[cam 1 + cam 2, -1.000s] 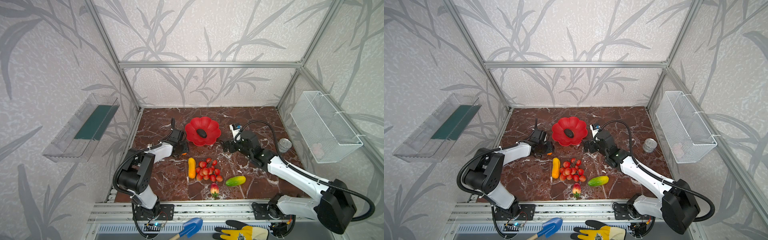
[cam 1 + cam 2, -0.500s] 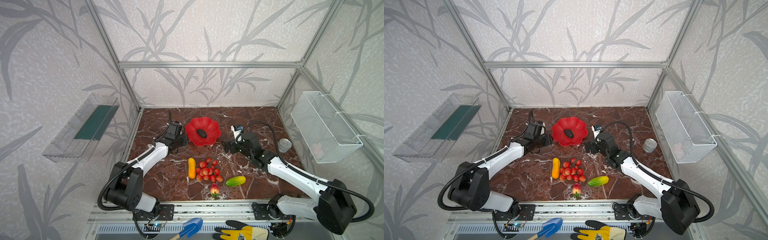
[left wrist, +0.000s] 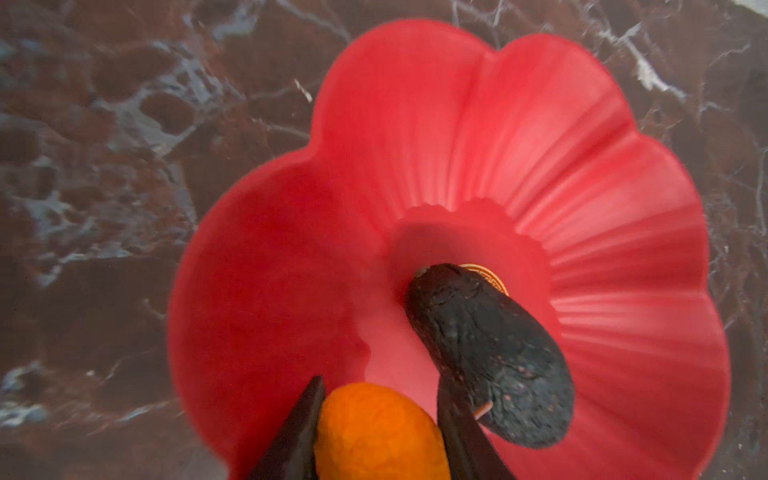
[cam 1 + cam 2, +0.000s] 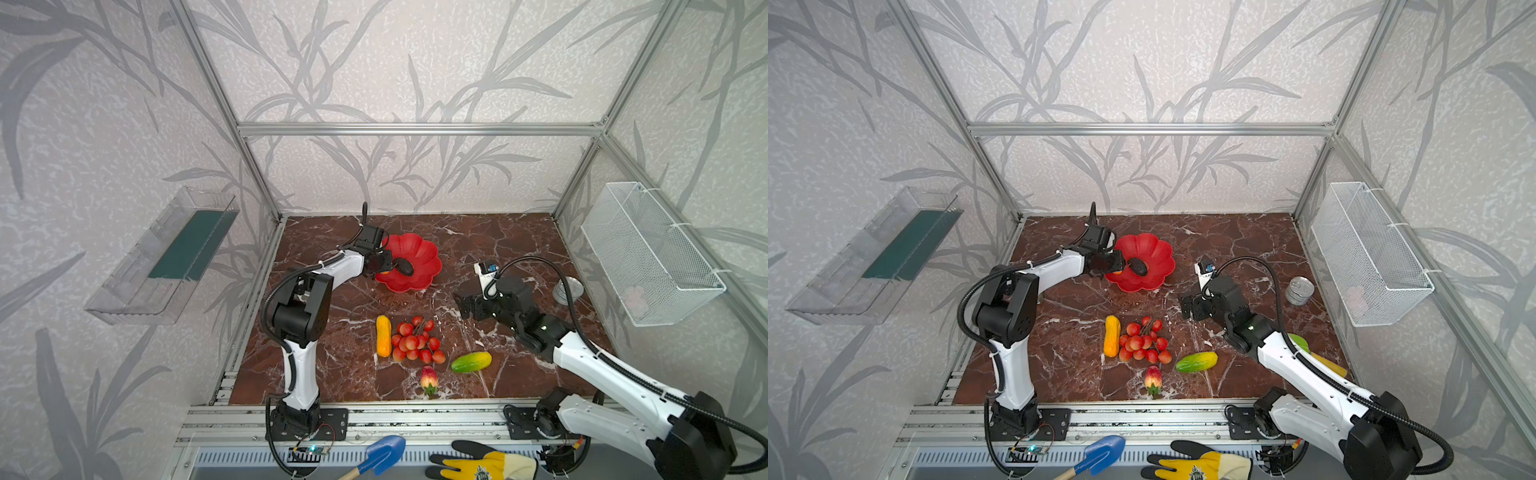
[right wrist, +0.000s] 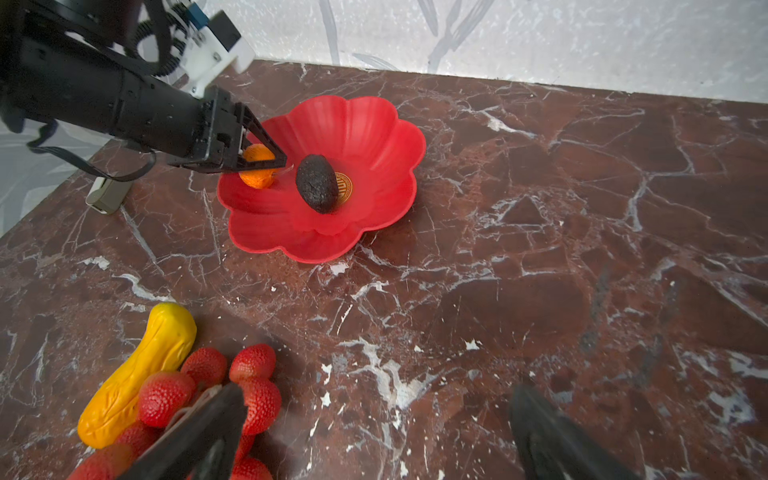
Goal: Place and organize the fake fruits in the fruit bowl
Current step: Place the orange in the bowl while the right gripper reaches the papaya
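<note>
Left wrist view: the orange ball (image 3: 378, 432) sits between the fingers of the left gripper (image 3: 380, 386), which press it from both sides, over the edge part of the fruit bowl (image 3: 540, 145). The dark bumpy oval (image 3: 490, 353) lies at the centre of the bowl. On the table (image 4: 498, 241), well apart from the bowl, lie the yellow-orange oblong (image 4: 383, 336), bunch of red berries (image 4: 415, 343), green-yellow oblong (image 4: 471, 362) and strawberry (image 4: 429, 379). The right gripper (image 5: 376, 395) hovers near the berries, fingers wide and empty.
</note>
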`<move>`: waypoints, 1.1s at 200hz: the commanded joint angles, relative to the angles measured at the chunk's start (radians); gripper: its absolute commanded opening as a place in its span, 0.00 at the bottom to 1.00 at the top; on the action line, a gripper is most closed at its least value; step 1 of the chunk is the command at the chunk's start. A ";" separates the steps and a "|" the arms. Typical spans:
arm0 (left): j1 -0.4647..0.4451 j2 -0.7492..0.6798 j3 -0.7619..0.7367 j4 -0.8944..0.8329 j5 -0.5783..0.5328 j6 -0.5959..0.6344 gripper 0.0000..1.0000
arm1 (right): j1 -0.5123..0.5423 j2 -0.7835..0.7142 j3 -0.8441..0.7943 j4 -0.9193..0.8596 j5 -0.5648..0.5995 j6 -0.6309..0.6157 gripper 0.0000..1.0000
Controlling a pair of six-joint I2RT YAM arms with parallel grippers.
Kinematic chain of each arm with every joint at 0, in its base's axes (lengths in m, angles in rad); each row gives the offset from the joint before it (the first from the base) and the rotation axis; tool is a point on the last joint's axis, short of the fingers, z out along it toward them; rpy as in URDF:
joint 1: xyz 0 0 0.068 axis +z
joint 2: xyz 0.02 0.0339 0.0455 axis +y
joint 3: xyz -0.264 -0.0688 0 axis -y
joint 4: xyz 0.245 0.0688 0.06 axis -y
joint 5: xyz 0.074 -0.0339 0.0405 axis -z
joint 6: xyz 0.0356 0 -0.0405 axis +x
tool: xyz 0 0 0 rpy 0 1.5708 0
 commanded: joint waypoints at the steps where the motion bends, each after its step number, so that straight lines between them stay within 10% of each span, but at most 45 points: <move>1: -0.018 -0.010 0.044 -0.027 0.031 -0.022 0.53 | -0.004 -0.054 -0.030 -0.096 0.016 0.041 0.99; 84: -0.021 -0.305 -0.038 0.126 0.014 -0.015 0.67 | 0.059 -0.124 -0.049 -0.477 0.001 0.419 0.99; 147: -0.015 -0.679 -0.349 0.356 -0.252 0.044 0.83 | 0.296 -0.258 -0.071 -0.777 0.109 0.895 0.99; 220: 0.031 -0.844 -0.520 0.318 -0.275 -0.010 0.86 | 0.355 -0.151 -0.171 -0.478 -0.009 1.028 0.99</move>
